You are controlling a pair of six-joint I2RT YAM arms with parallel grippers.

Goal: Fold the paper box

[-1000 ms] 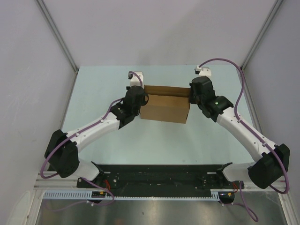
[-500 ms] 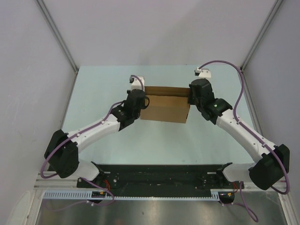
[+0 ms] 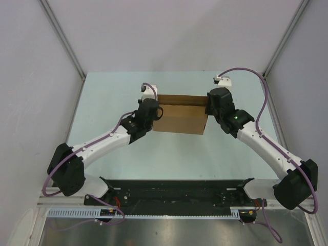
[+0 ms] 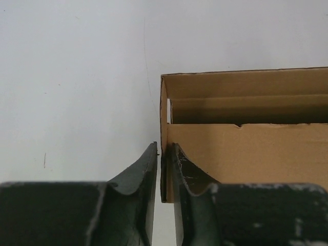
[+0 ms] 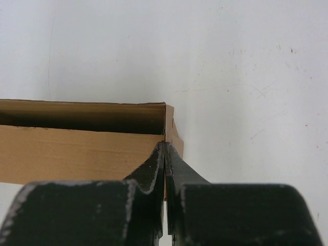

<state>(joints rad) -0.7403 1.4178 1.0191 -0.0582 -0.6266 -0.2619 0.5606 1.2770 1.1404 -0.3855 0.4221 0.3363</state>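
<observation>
Starting at the left gripper (image 4: pixel 164 149): we see its two fingers (image 4: pixel 145 177) standing a little apart, straddling the top edge of the left side wall of the paper box (image 4: pixel 246 148), with thin slivers of gap on either side of the cardboard, so it looks loose rather than pinched. Over on the right gripper (image 5: pixel 165 147), the fingers (image 5: pixel 150 171) are pressed together right on the box's right side wall, clamped on that thin cardboard edge near the corner. The box itself is plain brown, sitting upright with its top open, and we can see down into it past a folded inner panel. In the overhead view it sits on the pale green table (image 3: pixel 169 154), toward the far middle, right between the two wrists, one at each short end. Both white arms reach in from the near corners, with purple cables looping off them.
</observation>
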